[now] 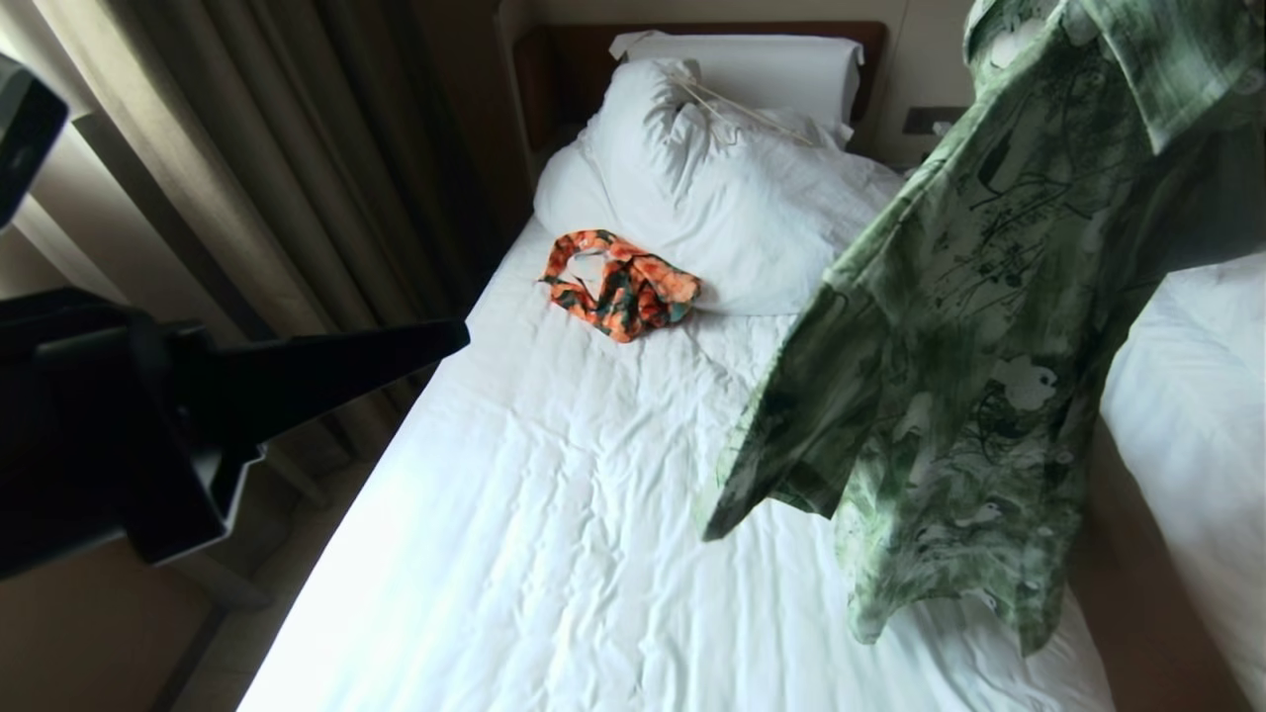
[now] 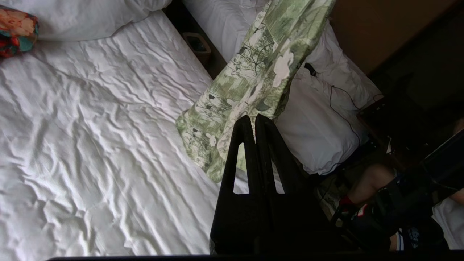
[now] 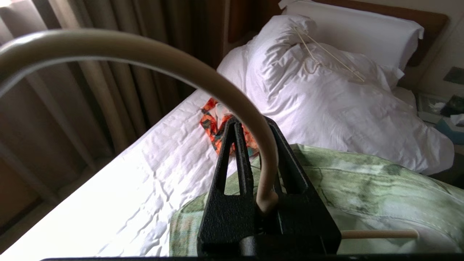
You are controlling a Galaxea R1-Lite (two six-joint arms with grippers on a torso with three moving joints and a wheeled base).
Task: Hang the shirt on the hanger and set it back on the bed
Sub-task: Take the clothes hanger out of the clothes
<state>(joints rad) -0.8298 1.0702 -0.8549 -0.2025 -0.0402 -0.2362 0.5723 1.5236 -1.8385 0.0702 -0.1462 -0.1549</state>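
Hanging in the air over the right side of the bed (image 1: 554, 514), the shirt (image 1: 969, 376) was already on a hanger (image 3: 224, 83), and its lower hem came close to the white sheet without clearly touching it. The right gripper (image 3: 259, 163) was clamped on the cream hook of that hanger, with one black finger on each side of the curved wire; the green cloth lay spread just below the fingers. The left gripper (image 2: 253, 123) had its two fingers pressed together with nothing between them, and it stayed apart from the shirt, out over the left edge of the bed near the curtain (image 1: 297, 178).

I counted two hangers: the one held with the shirt, and a second hanger (image 1: 742, 111) lying on top of the bulky white duvet (image 1: 732, 218) near the headboard (image 1: 554, 69). One pillow (image 1: 762, 64) leaned behind the duvet. One orange, black and teal garment (image 1: 623, 282) lay crumpled on the sheet, touching the front edge of the duvet. Two beds were in the room; the second bed (image 1: 1197, 396) stood on the right, across a narrow gap. In that gap, as the left wrist view showed, stood one small bin (image 2: 197, 45); I could not tell what was inside it.
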